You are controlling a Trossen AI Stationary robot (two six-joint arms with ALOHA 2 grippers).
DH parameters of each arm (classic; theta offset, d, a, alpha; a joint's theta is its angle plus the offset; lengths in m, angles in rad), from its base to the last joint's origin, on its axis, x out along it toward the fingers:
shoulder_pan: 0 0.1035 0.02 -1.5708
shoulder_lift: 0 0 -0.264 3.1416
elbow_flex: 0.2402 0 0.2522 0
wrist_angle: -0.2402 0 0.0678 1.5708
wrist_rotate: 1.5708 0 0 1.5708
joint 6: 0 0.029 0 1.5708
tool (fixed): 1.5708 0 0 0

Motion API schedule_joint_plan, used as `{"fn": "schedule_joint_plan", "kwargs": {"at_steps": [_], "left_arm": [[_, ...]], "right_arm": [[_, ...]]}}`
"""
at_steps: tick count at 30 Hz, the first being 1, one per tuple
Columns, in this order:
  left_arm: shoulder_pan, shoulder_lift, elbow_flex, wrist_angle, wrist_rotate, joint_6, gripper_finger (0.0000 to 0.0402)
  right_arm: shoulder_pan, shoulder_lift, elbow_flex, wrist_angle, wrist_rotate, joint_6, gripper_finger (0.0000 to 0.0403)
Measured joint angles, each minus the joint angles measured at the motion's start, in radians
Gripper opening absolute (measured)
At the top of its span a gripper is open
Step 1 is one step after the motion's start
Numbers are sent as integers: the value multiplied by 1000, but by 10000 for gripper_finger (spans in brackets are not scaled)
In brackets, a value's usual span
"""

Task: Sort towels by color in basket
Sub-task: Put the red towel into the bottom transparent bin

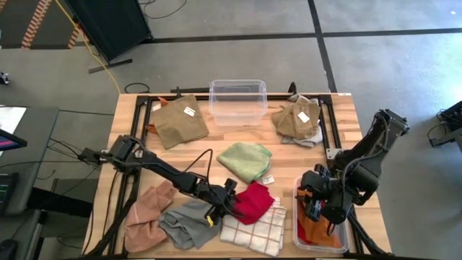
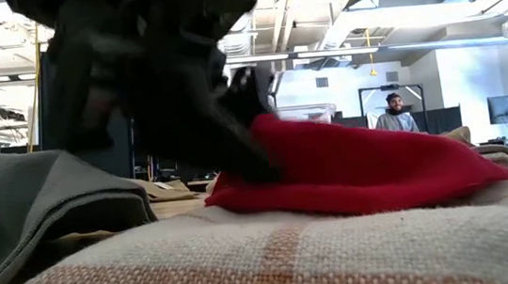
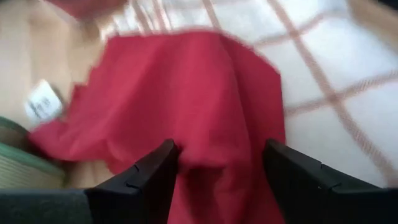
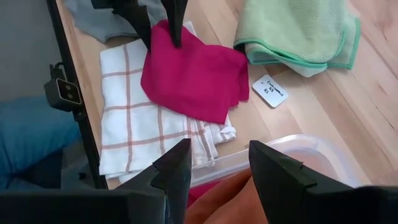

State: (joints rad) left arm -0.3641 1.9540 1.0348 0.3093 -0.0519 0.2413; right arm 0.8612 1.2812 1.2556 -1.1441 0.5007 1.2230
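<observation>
Nearest the front edge of the wooden table (image 1: 339, 123), the pink towel (image 1: 146, 214), the grey towel (image 1: 188, 222) and the white checked towel (image 1: 251, 227) are lying in a row from left to right. The red towel (image 1: 254, 201) is resting partly on the checked one, and the left hand (image 1: 225, 204) is sitting at the red towel's left edge with its fingers (image 3: 149, 180) standing apart on either side of a raised fold of the red cloth, touching it without clearly pinching it. At the near right, the right hand (image 1: 315, 211) is hovering over a clear bin (image 1: 345, 244) that is holding rust-orange cloth (image 1: 315, 228); its fingers (image 4: 177, 171) are parted, and nothing is showing between them. A little farther in, near the middle of the table, the light green towel (image 1: 245, 159) is lying folded, with a loose white tag (image 4: 270, 90) on the wood just right of it. At the far edge, a tan towel (image 1: 177, 119) is lying on the left, an empty clear bin (image 1: 238, 101) is sitting in the middle, and a beige towel (image 1: 296, 119) is bunched on the right over a paler cloth. Beyond the table, in the low view, a person (image 2: 396, 114) is showing in the room.
</observation>
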Motion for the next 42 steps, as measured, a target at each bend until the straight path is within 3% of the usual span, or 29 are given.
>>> {"fn": "schedule_joint_plan", "kwargs": {"at_steps": [7, 11, 24, 34, 42], "left_arm": [[0, 26, 25, 37, -27, 5, 224], [1, 27, 27, 47, -28, 15, 204], [1, 27, 32, 47, -5, 67, 12], [1, 10, 32, 44, -12, 97, 10], [11, -129, 32, -12, -45, 162, 8]], "right_arm": [[0, 0, 0, 8, 0, -1, 187], [0, 0, 0, 7, 0, -1, 187], [0, 0, 0, 2, 2, -20, 187], [0, 0, 0, 9, 2, -19, 187], [0, 0, 0, 9, 2, -20, 187]]}}
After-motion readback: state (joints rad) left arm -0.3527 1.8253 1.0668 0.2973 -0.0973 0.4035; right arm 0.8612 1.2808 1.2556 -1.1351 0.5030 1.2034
